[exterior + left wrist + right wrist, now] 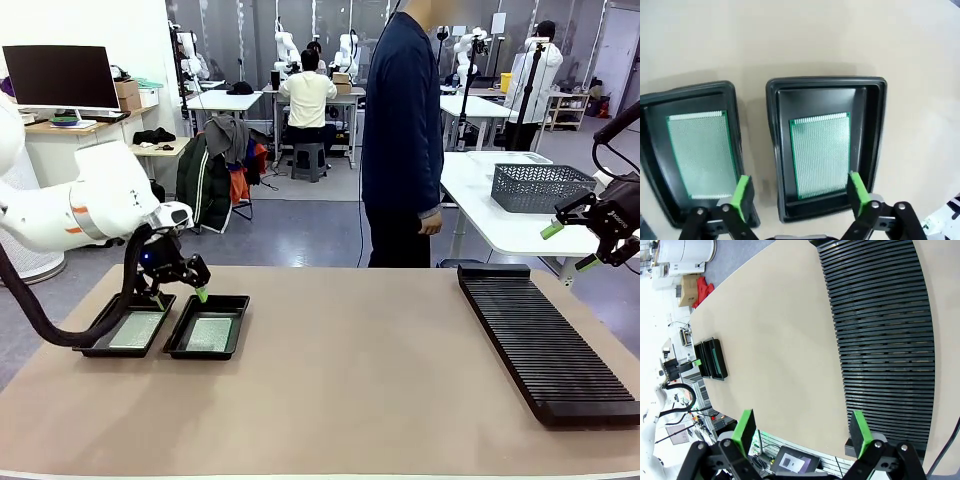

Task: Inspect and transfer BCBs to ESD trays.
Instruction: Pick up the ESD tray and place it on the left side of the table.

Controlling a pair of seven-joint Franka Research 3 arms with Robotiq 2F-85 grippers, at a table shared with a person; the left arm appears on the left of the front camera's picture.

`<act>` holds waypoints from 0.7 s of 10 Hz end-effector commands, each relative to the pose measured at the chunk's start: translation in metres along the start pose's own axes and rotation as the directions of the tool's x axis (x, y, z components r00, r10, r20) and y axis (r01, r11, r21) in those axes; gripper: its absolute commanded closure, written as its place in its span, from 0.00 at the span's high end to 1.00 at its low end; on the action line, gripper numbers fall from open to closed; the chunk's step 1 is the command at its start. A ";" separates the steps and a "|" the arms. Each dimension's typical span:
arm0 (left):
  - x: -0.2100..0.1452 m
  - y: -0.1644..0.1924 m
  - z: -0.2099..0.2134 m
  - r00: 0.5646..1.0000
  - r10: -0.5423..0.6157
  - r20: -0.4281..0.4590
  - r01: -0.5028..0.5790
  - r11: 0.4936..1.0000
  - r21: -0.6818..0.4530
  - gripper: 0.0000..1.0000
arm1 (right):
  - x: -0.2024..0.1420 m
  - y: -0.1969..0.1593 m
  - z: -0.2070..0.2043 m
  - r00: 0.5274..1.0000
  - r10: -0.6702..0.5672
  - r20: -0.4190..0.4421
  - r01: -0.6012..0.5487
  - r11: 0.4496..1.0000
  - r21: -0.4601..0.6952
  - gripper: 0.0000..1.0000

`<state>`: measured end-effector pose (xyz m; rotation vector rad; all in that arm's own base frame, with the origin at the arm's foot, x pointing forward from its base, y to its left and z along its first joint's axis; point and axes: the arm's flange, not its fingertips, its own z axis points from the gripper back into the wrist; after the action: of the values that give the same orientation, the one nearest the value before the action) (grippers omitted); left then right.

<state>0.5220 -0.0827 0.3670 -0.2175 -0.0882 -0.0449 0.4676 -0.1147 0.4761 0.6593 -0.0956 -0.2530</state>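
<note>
Left wrist view: left gripper hangs jaws apart, empty, right over the near rim of one tray. BCB lies flat on that tray's floor, green, fine grid, comb edge far. Second tray just beside it holds another BCB, also flat. Risk: a low exit could clip the rim with a pad and shove the tray. Right gripper hovers spread, empty, off near the rack. Person stands at the far side.
</note>
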 end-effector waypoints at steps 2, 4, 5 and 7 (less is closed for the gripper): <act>-0.012 -0.034 0.056 0.999 -0.028 0.015 0.025 0.984 0.178 1.00 | -0.004 0.001 -0.001 1.000 -0.015 0.009 0.015 1.000 -0.013 1.00; -0.010 -0.040 0.069 0.999 -0.047 0.008 0.044 0.975 0.216 1.00 | -0.004 0.001 -0.001 1.000 -0.015 0.009 0.015 1.000 -0.013 1.00; -0.008 -0.042 0.071 0.998 -0.061 0.003 0.059 0.975 0.213 1.00 | -0.004 0.001 -0.001 1.000 -0.015 0.009 0.015 1.000 -0.013 1.00; -0.014 -0.039 0.073 0.998 -0.053 0.028 0.047 0.981 0.189 1.00 | -0.004 0.001 -0.001 1.000 -0.015 0.009 0.015 1.000 -0.013 1.00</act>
<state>0.5009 -0.1060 0.4486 -0.0155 -0.1256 -0.0920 0.4676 -0.1147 0.4761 0.6592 -0.0956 -0.2531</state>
